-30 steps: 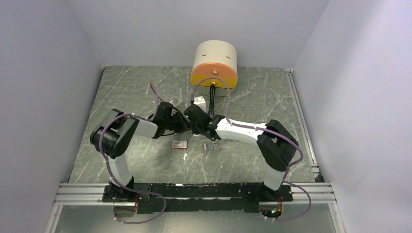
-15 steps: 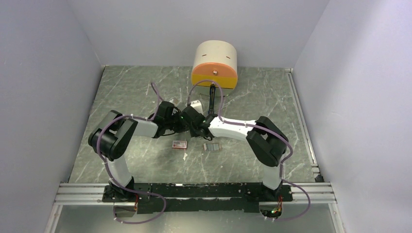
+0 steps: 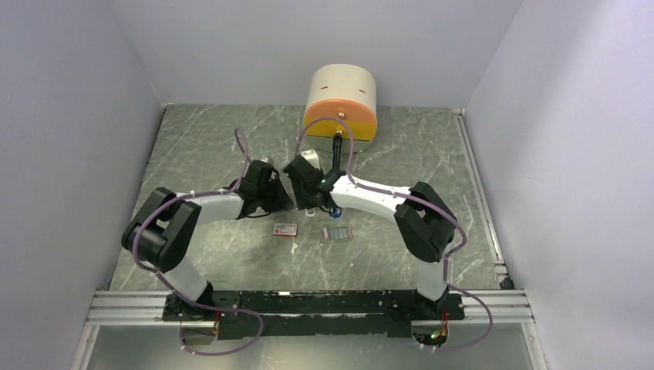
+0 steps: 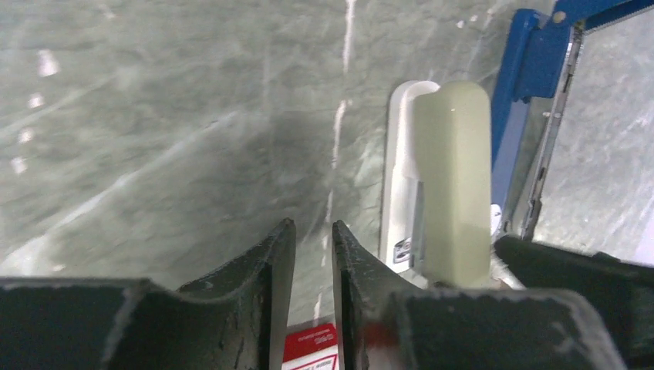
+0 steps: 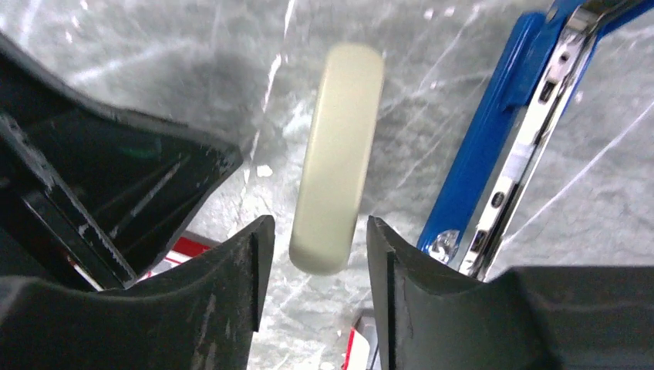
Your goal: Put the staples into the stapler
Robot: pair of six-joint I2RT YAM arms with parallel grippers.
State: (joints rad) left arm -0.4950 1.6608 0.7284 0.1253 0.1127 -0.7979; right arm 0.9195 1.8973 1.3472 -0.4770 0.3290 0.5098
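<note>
Left gripper: jaws narrowly apart, empty.
Right gripper: jaws apart, straddling cream stapler lid.
Staples: lower centre of top view, untouched.
Technique: hold lid raised; likely best to grasp staples by long edges.

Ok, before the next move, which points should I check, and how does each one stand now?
1. Stapler open: ok, its blue arm and metal rail stand apart from the cream cover.
2. Left pincer free: ok, narrow gap, nothing inside.
3. Right pincer clear: not ok, the cream cover sits inside its gap, with a little space on both sides.
4. Staples reachable: ok, uncovered, apart from the red-and-white box.
5. Rail empty: cannot tell.
</note>
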